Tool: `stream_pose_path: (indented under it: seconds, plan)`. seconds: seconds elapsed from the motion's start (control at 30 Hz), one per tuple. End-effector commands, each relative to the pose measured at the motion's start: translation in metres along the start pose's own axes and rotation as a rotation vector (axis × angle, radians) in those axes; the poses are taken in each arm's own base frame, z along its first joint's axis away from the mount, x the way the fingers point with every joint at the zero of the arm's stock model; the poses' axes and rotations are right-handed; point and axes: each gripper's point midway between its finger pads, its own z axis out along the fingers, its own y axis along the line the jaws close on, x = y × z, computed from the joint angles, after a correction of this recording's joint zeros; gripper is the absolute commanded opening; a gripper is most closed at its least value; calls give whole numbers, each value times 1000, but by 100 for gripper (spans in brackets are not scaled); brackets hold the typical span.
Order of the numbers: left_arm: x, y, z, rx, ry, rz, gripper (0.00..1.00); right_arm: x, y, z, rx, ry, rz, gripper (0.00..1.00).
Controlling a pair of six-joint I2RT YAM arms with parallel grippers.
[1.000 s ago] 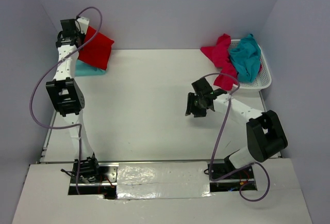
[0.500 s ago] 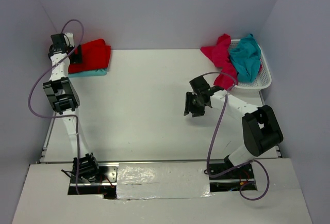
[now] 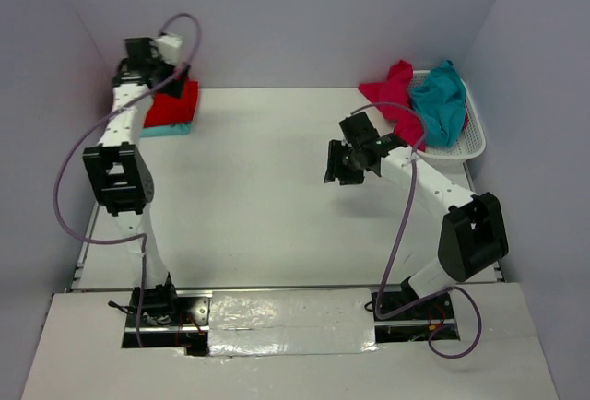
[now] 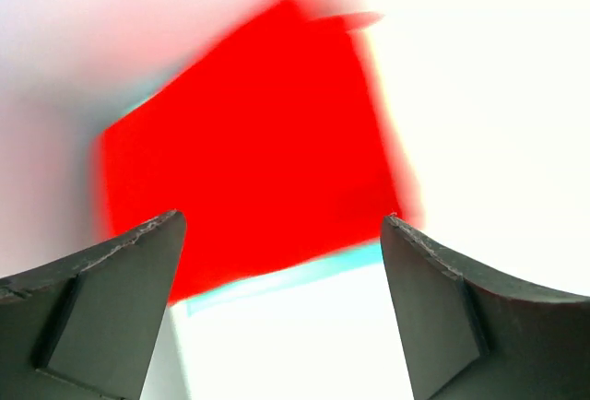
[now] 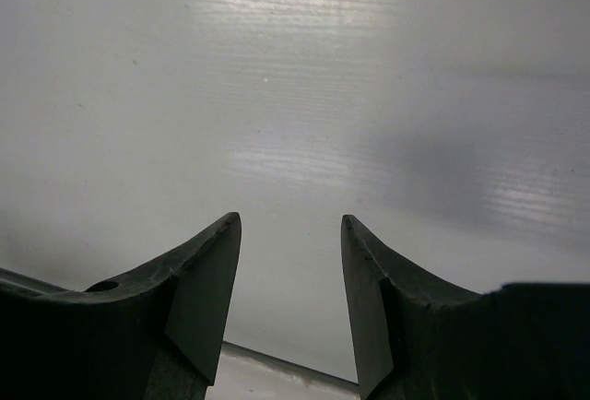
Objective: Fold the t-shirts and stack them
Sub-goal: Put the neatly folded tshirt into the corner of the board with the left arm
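Below the left gripper (image 4: 281, 234), jaws wide and empty: red t-shirt (image 4: 258, 142) folded atop teal t-shirt (image 4: 304, 269), seemingly square (blurry). Lift straight up, avoid snagging; right gripper (image 5: 290, 234) half-open, empty.

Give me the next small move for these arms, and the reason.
Probably swing the right hand toward the magenta shirt draped over the basket rim. That hand is empty, part-open over bare table, close to that crumpled shirt, while the left hand hangs open above a folded red shirt lying on a teal shirt.
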Motion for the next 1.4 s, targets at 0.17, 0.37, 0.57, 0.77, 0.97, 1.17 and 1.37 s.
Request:
stream_pose_path:
  seconds: [0.17, 0.37, 0.57, 0.77, 0.97, 1.17, 1.37]
  plan:
    - [68, -61, 56, -76, 315, 177, 100, -25, -2, -34, 3, -64, -50, 56]
    - [73, -54, 40, -185, 285, 189, 99, -23, -10, -38, 12, -64, -50, 56]
    - [71, -73, 41, -158, 272, 238, 99, -14, -11, -28, -9, -47, -32, 55]
    - [79, -80, 48, -135, 280, 217, 96, -12, -13, -26, 0, -39, -31, 55]
    - [36, -72, 11, -105, 185, 167, 99, -11, -14, -22, 6, -26, -33, 55]
    - [51, -52, 9, -51, 207, 136, 99, -8, -15, -22, 0, -34, -27, 55]
    - [77, -61, 28, 30, 263, 126, 97, -2, -18, -17, 3, -19, -33, 55]
